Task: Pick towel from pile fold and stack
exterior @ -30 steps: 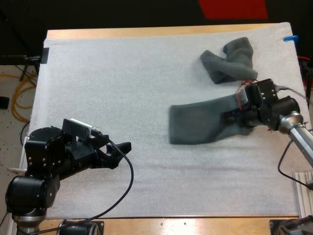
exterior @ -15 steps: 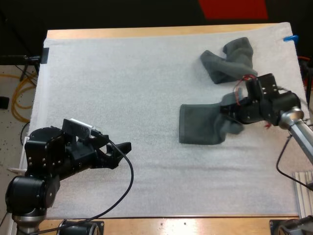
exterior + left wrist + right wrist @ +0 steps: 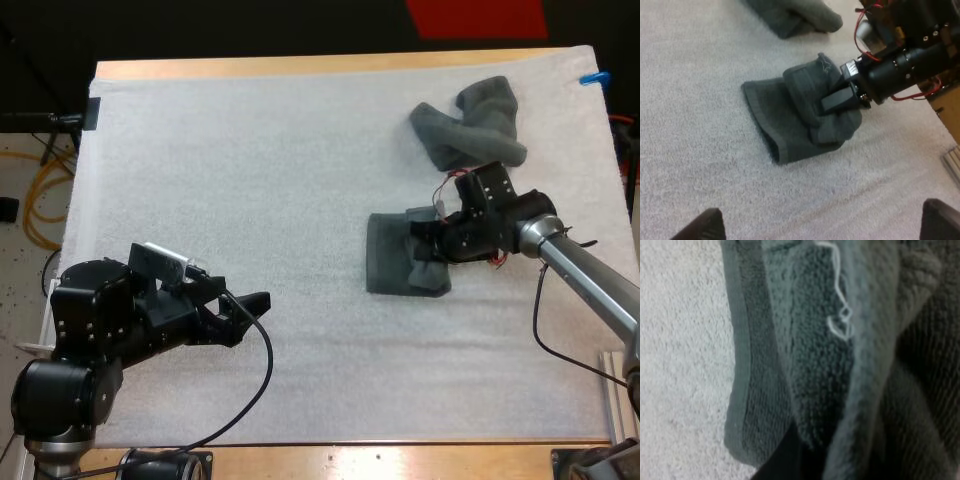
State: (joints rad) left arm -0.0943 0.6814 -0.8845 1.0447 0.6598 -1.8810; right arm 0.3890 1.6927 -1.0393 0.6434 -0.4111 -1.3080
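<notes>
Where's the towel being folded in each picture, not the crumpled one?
High view: half-folded towel, right of centre, at the right jaws.
Left wrist view: half-folded towel, pinched by the right jaws.
Right wrist view: half-folded towel, close up.
Shared landmark: white mat.

Right gripper (image 3: 422,248) low on folded towel (image 3: 385,258), mid-right of mat (image 3: 250,160). Cloth bunched into thick fold at its fingers, flat layer reaching left. Crumpled towel (image 3: 470,125) far right, apart from folded towel, just beyond right arm's wrist. Left gripper (image 3: 252,302) near left, pointing right over mat, well apart from both towels. Table (image 3: 300,66) edge along far side.
</notes>
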